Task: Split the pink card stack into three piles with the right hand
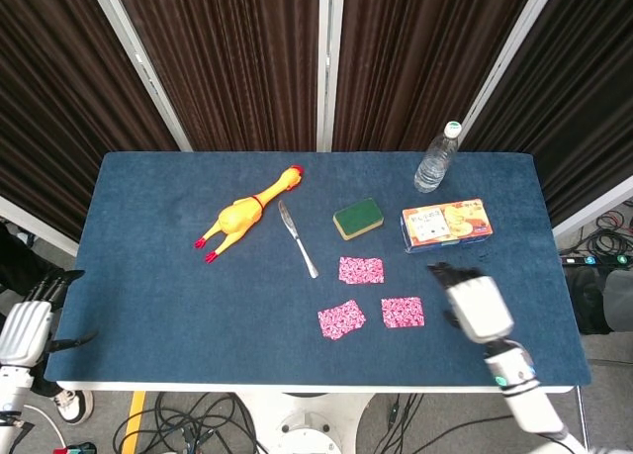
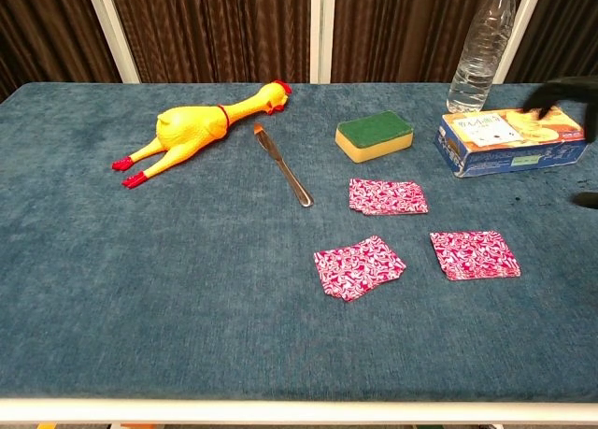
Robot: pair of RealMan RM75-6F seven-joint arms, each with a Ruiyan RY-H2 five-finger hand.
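Three pink card piles (image 2: 388, 196) (image 2: 359, 266) (image 2: 474, 254) are lying apart on the blue table (image 2: 187, 279), near the middle, below a sponge (image 2: 374, 134) and beside a knife (image 2: 282, 166). Thin, light and likely slippery, the cards look best pinched by their edges. The right hand (image 1: 476, 306) is hovering empty to their right, fingers apart; the left hand (image 1: 25, 327) is hanging released off the table's corner.

You worked under bright, even overhead light; shadows on the blue table (image 1: 178, 306) were faint. The right hand (image 1: 475, 306) showed slight motion blur, its dark fingertips (image 2: 561, 91) smeared at the chest view's edge.
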